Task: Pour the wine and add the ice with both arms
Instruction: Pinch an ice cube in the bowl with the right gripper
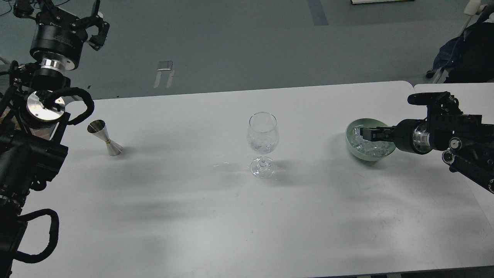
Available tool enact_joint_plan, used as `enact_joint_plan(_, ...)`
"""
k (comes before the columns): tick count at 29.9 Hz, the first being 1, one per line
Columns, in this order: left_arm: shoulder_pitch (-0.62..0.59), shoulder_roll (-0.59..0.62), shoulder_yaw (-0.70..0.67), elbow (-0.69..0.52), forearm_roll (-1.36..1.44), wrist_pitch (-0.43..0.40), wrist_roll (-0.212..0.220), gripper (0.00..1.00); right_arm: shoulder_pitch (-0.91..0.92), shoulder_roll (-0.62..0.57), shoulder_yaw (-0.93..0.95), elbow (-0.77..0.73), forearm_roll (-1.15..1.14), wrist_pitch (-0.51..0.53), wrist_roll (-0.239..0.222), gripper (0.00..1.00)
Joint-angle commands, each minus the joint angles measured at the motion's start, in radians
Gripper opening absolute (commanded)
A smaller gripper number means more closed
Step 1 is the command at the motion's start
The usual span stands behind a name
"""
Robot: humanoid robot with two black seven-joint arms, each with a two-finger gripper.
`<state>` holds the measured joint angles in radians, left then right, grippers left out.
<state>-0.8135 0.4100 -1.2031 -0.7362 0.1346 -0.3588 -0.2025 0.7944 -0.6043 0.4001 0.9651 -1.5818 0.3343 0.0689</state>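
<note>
A clear stemmed wine glass (pixel 263 135) stands upright at the table's middle; its lower bowl glints, and I cannot tell liquid from cubes in it. A pale green bowl (pixel 352 150) at the right holds the heap of clear ice cubes (pixel 356 141). My right gripper (pixel 364 133) reaches in from the right, low inside the bowl over the ice; its dark fingers cannot be told apart. My left gripper (pixel 83 21) is raised far left, beyond the table's back edge, fingers spread and empty. A steel jigger (pixel 104 138) stands below it on the table.
The white table (pixel 193 216) has a second table top (pixel 463 90) butted against its right end. A small metal plate (pixel 164 71) lies on the grey floor behind. Dark items (pixel 463 50) stand at the far right.
</note>
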Motion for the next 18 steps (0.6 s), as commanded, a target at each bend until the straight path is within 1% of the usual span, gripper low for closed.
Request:
enact_joint_plan(1,0.001,0.004,-0.001,0.0,-0.001,0.001,0.002,0.96,0.0,0.005,-0.009,-0.002,-0.004,0.0,0.0,0.52)
enact_joint_plan(11,0.001,0.01,-0.004,0.0,-0.009,0.0,0.002,0.96,0.005,-0.003,-0.02,0.001,-0.006,0.0,0.0,0.49)
enact_joint_plan(15,-0.001,0.01,-0.006,0.0,-0.015,0.001,0.0,0.96,0.008,-0.005,-0.021,0.0,-0.007,0.003,0.0,0.45)
enact_joint_plan(16,-0.001,0.01,-0.006,0.0,-0.016,0.001,0.0,0.96,0.006,-0.006,-0.021,0.0,-0.007,0.003,0.0,0.42)
enact_joint_plan(18,-0.001,0.01,-0.006,0.001,-0.016,0.001,0.0,0.96,0.005,-0.006,-0.023,0.0,-0.007,0.005,0.0,0.42)
